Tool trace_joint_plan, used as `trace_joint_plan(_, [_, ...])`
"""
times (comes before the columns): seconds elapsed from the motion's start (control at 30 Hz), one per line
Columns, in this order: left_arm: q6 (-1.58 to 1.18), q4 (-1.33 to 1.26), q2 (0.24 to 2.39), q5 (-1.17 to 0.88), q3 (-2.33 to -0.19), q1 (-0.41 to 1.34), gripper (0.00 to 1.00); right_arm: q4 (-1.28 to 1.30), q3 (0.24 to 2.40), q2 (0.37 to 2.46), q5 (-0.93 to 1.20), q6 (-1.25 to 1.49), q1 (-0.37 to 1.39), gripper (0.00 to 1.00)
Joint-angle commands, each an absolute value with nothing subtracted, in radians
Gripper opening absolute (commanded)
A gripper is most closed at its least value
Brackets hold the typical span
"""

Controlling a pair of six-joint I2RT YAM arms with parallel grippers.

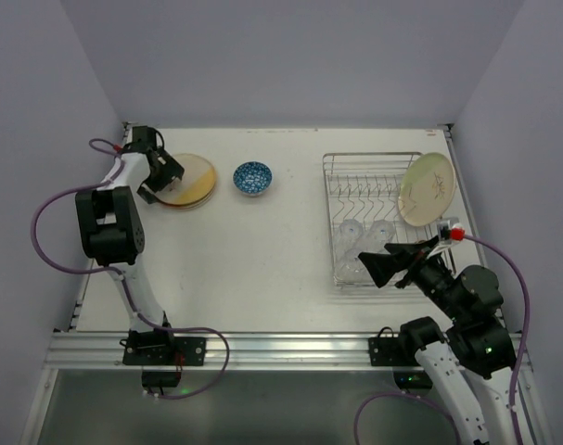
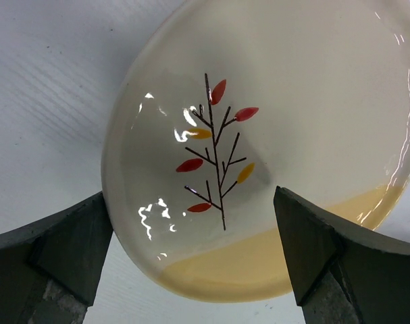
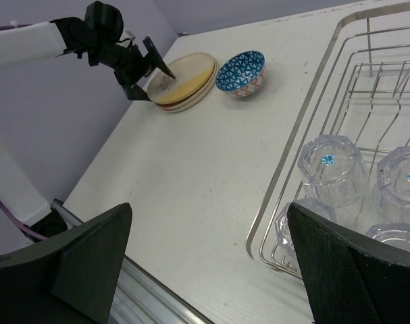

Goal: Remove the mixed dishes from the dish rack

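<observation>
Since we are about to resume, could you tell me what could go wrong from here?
The left end effector is open astride the rim of the top plate on the stack; a crooked retreat might drag it off.
The right end effector hangs open near closely packed glasses in the dish rack; descending could knock a neighbour.
Jolting the rack might topple the leaning plate.

The top plate [image 2: 292, 101] is running off the upper and right edges of the left wrist view, with a yellow crescent of its own glaze along the bottom. In the right wrist view's lower right, a finger [image 3: 350, 273] of the right gripper [image 3: 210, 214] is hiding parts of two glasses [image 3: 394, 236].
</observation>
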State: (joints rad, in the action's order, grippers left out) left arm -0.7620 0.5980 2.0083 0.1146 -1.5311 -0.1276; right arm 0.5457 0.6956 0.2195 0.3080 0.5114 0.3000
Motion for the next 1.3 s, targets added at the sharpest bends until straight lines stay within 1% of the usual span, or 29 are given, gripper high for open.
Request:
trace_joint_plan(0.0, [-0.739, 0.679, 2.014, 0.208, -1.637, -0.1, 1.0, 0.557, 0.719, 0.207, 0.316, 0.494, 0.299, 0.99])
trace_joint_plan(0.23, [-0.732, 0.745, 2.036, 0.227, -1.698, -0.097, 1.0, 0.561, 0.726, 0.213, 0.322, 0.491, 0.299, 0.99])
trace_joint_plan(0.33, [-0.724, 0.764, 2.013, 0.236, -1.71, -0.097, 1.0, 0.572, 0.73, 0.215, 0.305, 0.483, 0.298, 0.99])
trace_joint_plan(0.53, [-0.707, 0.821, 1.899, 0.204, -1.747, -0.097, 1.0, 0.589, 0.756, 0.268, 0.23, 0.476, 0.298, 0.99])
trace_joint_plan(0.63, [-0.675, 0.798, 1.758, 0.157, -1.72, -0.095, 1.0, 0.597, 0.765, 0.301, 0.146, 0.482, 0.299, 0.99])
trace_joint_plan(0.67, [-0.661, 0.761, 1.664, 0.141, -1.674, -0.088, 1.0, 0.598, 0.768, 0.313, 0.091, 0.485, 0.298, 0.99])
trace_joint_plan(0.73, [-0.609, 0.717, 1.559, 0.1, -1.611, -0.077, 1.0, 0.598, 0.781, 0.362, 0.029, 0.474, 0.299, 0.99])
trace_joint_plan(0.77, [-0.595, 0.686, 1.454, 0.094, -1.539, -0.055, 1.0, 0.598, 0.788, 0.383, -0.035, 0.468, 0.298, 0.99])
trace_joint_plan(0.83, [-0.555, 0.67, 1.357, 0.086, -1.465, -0.031, 1.0, 0.609, 0.822, 0.457, -0.124, 0.442, 0.299, 0.99])
trace_joint_plan(0.87, [-0.54, 0.657, 1.257, 0.086, -1.378, -0.005, 1.0, 0.609, 0.833, 0.481, -0.171, 0.427, 0.299, 0.99])
trace_joint_plan(0.9, [-0.535, 0.649, 1.211, 0.09, -1.332, 0.032, 1.0, 0.609, 0.856, 0.507, -0.271, 0.393, 0.298, 0.99])
trace_joint_plan(0.93, [-0.532, 0.614, 1.112, 0.106, -1.278, 0.084, 1.0, 0.614, 0.871, 0.564, -0.319, 0.378, 0.298, 0.99])
trace_joint_plan(0.97, [-0.531, 0.601, 1.064, 0.116, -1.223, 0.112, 1.0, 0.615, 0.888, 0.593, -0.36, 0.342, 0.295, 0.99])
trace_joint_plan(1.0, [-0.534, 0.591, 1.025, 0.129, -1.122, 0.135, 1.0, 0.617, 0.926, 0.624, -0.405, 0.319, 0.293, 0.99])
trace_joint_plan(1.1, [-0.523, 0.563, 0.892, 0.163, -0.952, 0.198, 1.0, 0.617, 1.018, 0.76, -0.449, 0.269, 0.256, 0.99])
trace_joint_plan(1.13, [-0.509, 0.558, 0.872, 0.161, -0.924, 0.205, 1.0, 0.617, 1.041, 0.797, -0.431, 0.259, 0.236, 0.99])
trace_joint_plan(1.2, [-0.45, 0.558, 0.835, 0.161, -0.872, 0.213, 1.0, 0.615, 1.107, 0.899, -0.365, 0.235, 0.131, 0.99])
trace_joint_plan(1.23, [-0.43, 0.564, 0.828, 0.169, -0.865, 0.213, 1.0, 0.606, 1.126, 0.934, -0.283, 0.229, 0.091, 0.99])
trace_joint_plan(1.27, [-0.401, 0.578, 0.815, 0.178, -0.856, 0.213, 1.0, 0.606, 1.171, 1.01, -0.266, 0.21, 0.03, 0.99])
